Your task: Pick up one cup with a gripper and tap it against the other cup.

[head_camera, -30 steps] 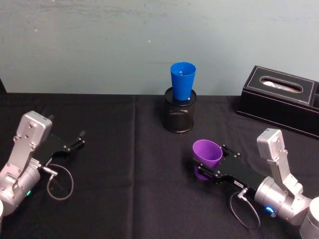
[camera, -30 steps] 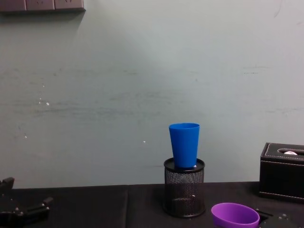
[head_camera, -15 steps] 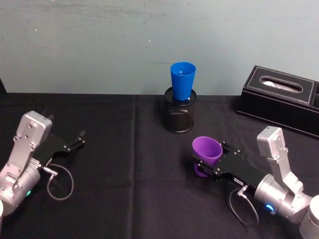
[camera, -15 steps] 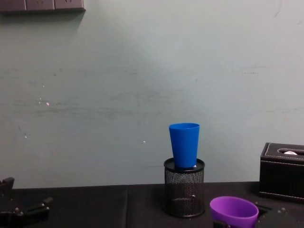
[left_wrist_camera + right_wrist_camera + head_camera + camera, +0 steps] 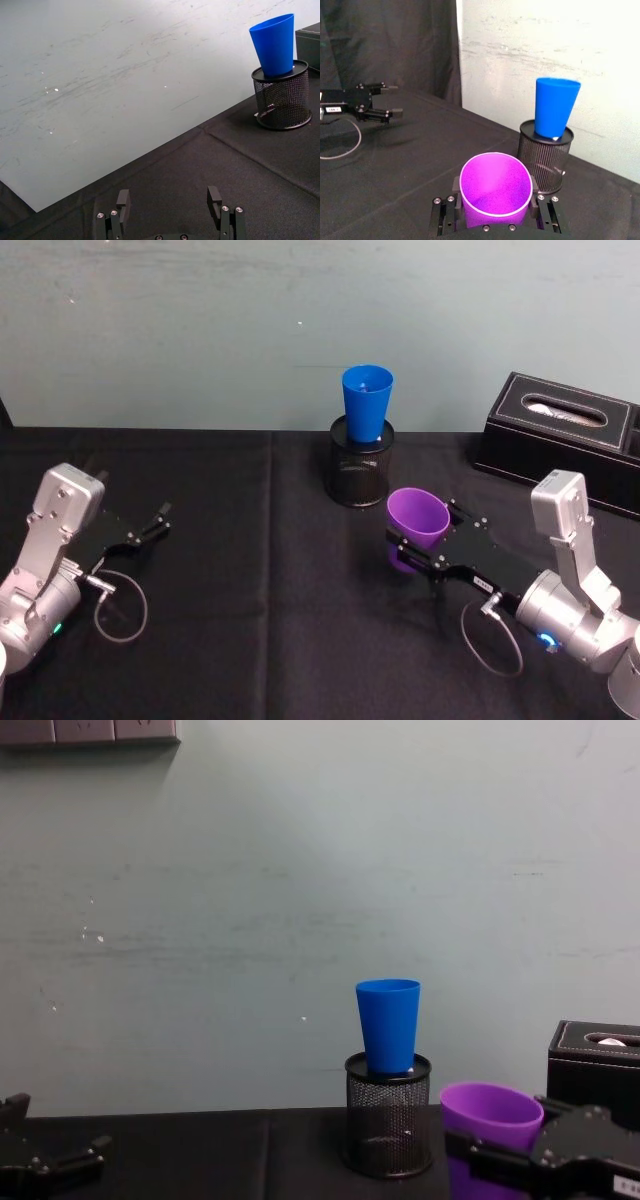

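Note:
My right gripper [image 5: 425,545] is shut on the purple cup [image 5: 417,519], holding it upright above the black cloth, just right of and nearer than the black mesh holder [image 5: 360,474]. The cup [image 5: 495,191] sits between the two fingers, its mouth open toward the camera, and in the chest view the purple cup [image 5: 490,1116] hangs beside the holder. The blue cup [image 5: 366,404] stands upright in the holder's top, also seen as the blue cup [image 5: 388,1025] and the blue cup [image 5: 556,107]. A gap separates the two cups. My left gripper [image 5: 155,520] rests open at the left, its fingers [image 5: 215,199] spread.
A black tissue box [image 5: 565,439] stands at the back right, close to my right arm. The mesh holder [image 5: 388,1114] sits near the table's far edge against a pale wall. Bare black cloth [image 5: 250,570] lies between the two arms.
My right gripper has lifted the purple cup higher and carried it slightly forward toward the mesh holder. The left arm and the blue cup have not moved.

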